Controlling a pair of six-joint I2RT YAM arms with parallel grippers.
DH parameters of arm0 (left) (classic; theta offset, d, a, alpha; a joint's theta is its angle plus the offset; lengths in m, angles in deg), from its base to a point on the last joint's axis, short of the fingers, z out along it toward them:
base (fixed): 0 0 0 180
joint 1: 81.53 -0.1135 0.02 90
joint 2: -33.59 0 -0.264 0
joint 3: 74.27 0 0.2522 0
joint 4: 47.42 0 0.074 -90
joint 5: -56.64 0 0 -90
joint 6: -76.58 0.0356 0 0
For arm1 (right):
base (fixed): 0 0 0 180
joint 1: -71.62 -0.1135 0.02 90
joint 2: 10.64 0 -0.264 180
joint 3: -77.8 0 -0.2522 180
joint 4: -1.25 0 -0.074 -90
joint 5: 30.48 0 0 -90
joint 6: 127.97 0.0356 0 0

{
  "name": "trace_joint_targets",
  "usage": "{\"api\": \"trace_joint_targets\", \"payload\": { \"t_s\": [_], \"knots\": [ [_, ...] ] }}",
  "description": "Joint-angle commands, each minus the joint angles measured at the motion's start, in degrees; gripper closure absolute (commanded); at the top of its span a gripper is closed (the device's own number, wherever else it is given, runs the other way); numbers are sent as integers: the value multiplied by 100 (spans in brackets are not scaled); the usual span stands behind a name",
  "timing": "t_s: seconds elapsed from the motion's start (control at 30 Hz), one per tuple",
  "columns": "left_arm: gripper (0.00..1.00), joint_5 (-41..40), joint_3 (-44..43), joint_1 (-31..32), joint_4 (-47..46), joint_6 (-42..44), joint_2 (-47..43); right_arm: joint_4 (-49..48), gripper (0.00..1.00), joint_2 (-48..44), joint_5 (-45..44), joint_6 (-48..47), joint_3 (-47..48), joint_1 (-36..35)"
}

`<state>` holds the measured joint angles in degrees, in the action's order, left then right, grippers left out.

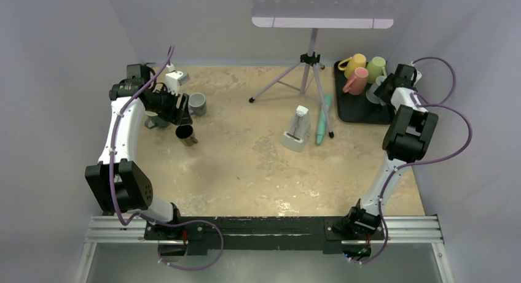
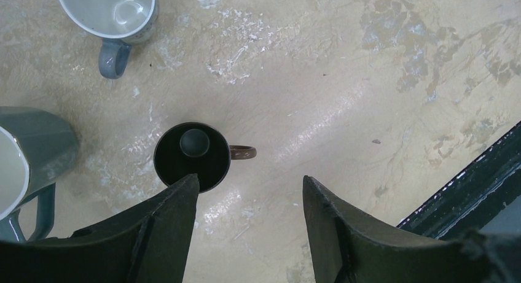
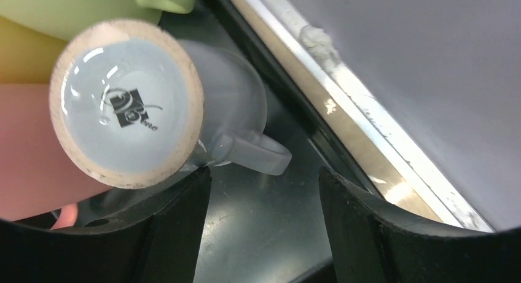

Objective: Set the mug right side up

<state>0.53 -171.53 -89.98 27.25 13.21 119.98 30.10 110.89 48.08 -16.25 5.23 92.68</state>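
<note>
We see a worn tan table [image 1: 246, 172] and grey walls [image 1: 61, 37]. Three mugs [image 1: 198, 104] are at the left, four on the black tray [image 1: 362, 113]. The white mug [image 3: 126, 105] is upside down there, under our open right gripper [image 3: 263, 178]. Our open left gripper [image 2: 250, 180] hangs above the dark mug [image 2: 191, 157].

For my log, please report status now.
Left claw open, empty. Right claw open above grey mug, upside down on tray. Pink mug close beside.
</note>
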Motion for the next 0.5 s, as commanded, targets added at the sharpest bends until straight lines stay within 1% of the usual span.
{"api": "trace_joint_targets", "payload": {
  "t_s": [0.0,0.07,0.17,0.2,0.33,0.4,0.47],
  "knots": [
    [33,194,16,11,-92,118,-16,-117,31,278,817,-434,322,23],
    [33,197,27,11,-92,117,-10,-197,31,252,1057,-664,307,-8],
    [33,183,0,11,-96,108,10,-277,33,147,982,-712,217,-49],
    [33,188,-14,10,-85,106,16,-293,35,122,948,-706,187,-46],
    [33,221,-50,15,-74,115,18,-328,46,140,1074,-801,247,-87],
    [33,223,-44,18,-59,128,10,-414,49,95,1232,-1000,209,-167],
    [33,215,-20,17,-60,150,1,-518,49,-1,1348,-1212,117,-275]
  ]
}}
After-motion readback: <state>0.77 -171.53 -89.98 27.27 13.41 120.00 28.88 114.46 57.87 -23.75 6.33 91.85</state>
